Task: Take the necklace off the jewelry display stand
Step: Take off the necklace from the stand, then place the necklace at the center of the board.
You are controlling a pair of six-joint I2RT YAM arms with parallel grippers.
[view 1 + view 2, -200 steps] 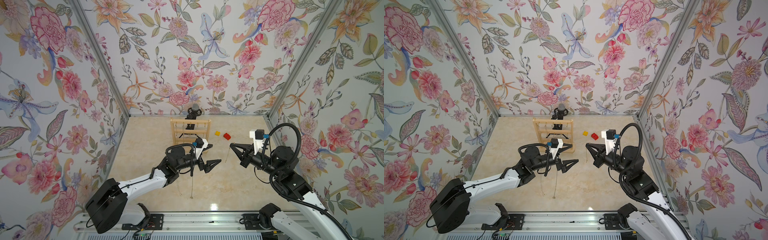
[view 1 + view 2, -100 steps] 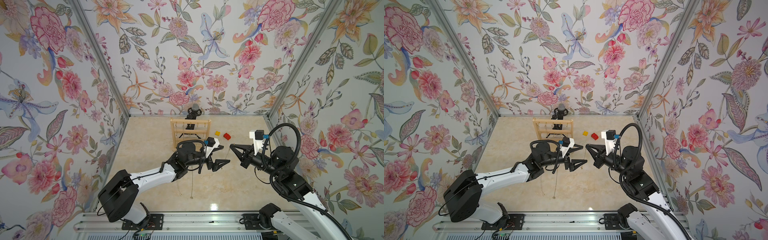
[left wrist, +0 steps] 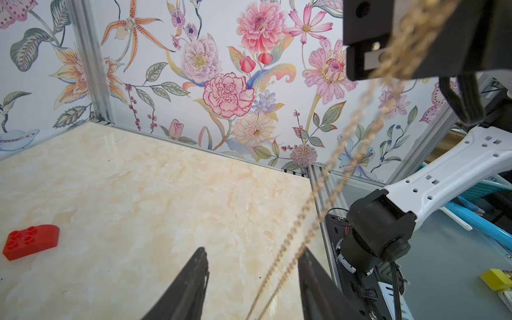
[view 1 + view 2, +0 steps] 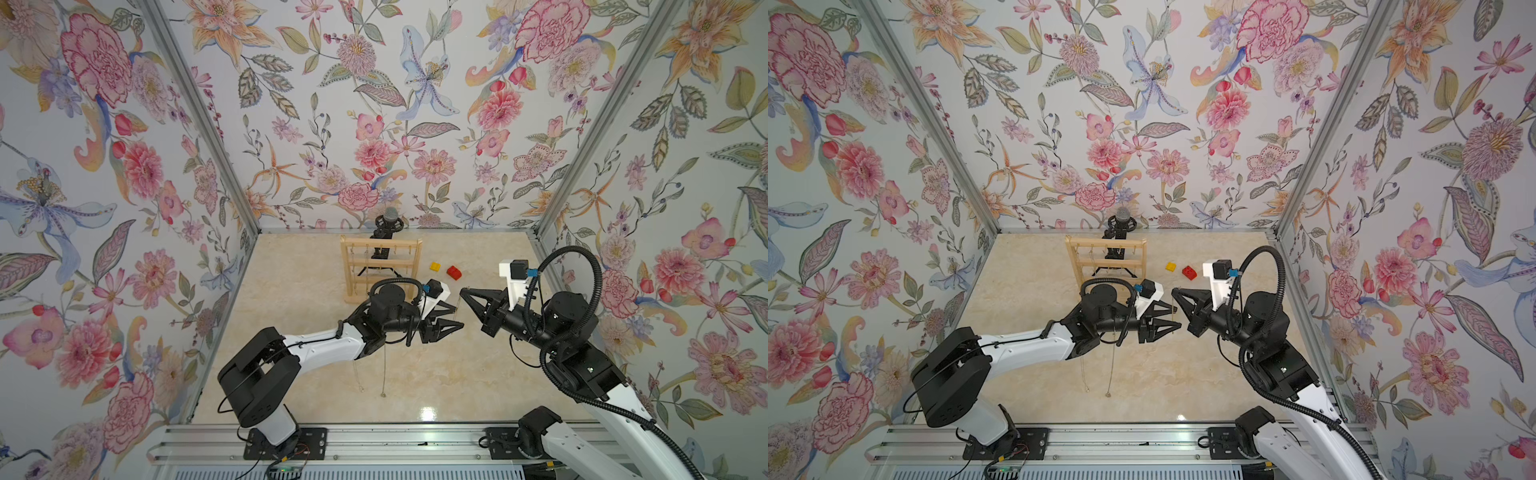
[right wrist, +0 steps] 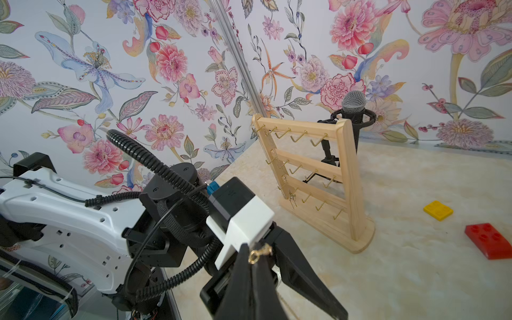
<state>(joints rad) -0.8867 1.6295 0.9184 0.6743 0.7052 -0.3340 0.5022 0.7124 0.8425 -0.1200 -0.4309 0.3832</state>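
We judge the main step as done: the necklace [image 3: 327,194] is off the jewelry display stand [image 5: 346,177] and hangs in the air, well apart from it, over the bench [image 4: 311,291] in front of the stand. The right fingers [image 5: 248,257] are fully closed on its upper end, with the gold clasp just at their tips, and the chain falls down from there. The left fingers [image 3: 252,249] stand about half open on both sides of this chain. We see a gap, so they grip nothing yet, though the chain passes close to one of them. What is left, in our opinion, is to close the left fingers on the chain, then bring the necklace down on the bench and let it go. Two thin chains [image 4: 384,370] seem to lie on the bench near the front, and one more chain [image 5: 273,149] hangs from an end hook of the stand.
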